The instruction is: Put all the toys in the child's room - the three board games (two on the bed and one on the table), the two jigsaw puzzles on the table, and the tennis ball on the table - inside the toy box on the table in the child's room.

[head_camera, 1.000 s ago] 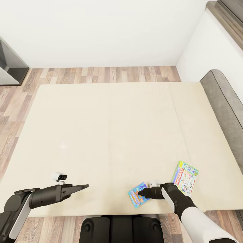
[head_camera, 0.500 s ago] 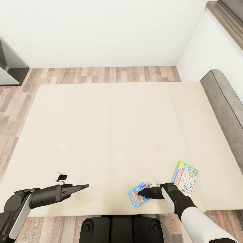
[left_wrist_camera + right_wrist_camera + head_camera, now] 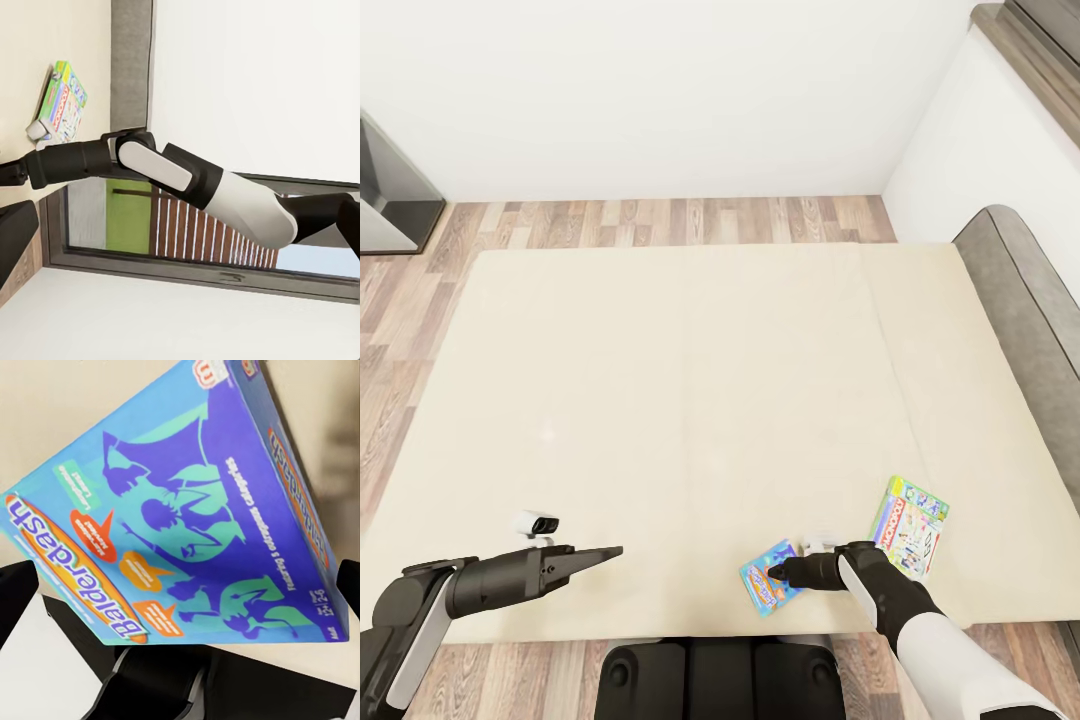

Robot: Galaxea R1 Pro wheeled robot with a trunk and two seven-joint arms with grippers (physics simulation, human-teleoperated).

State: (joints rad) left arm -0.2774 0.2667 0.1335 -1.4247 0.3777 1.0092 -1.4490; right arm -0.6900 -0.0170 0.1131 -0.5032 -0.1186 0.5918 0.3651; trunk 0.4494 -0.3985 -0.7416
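Two board games lie on the bed [image 3: 690,400], both close to its near edge toward the headboard end, and nothing has shifted against the earlier pictures: boxes, arms and view all match. The blue board game [image 3: 769,576] sits flat by the near edge, and the pale board game [image 3: 909,525] with the green top strip lies just beside it, nearer the grey headboard [image 3: 1025,300], the two boxes apart.

The right arm reaches in from the near corner, forearm low over the mattress, its dark wrist pointing toward the foot of the bed. The right gripper [image 3: 778,574] is right at the blue box; in the right wrist view the box cover [image 3: 180,510] spreads across the frame, with a dark finger [image 3: 13,592] at one side and another at the opposite side, so the jaws stand apart around it, though whether they touch it I cannot tell.

The left arm hangs over the near edge further toward the foot end, stretched level, and the left gripper [image 3: 600,553] shows its fingers standing wide apart, holding nothing, well apart from both boxes.
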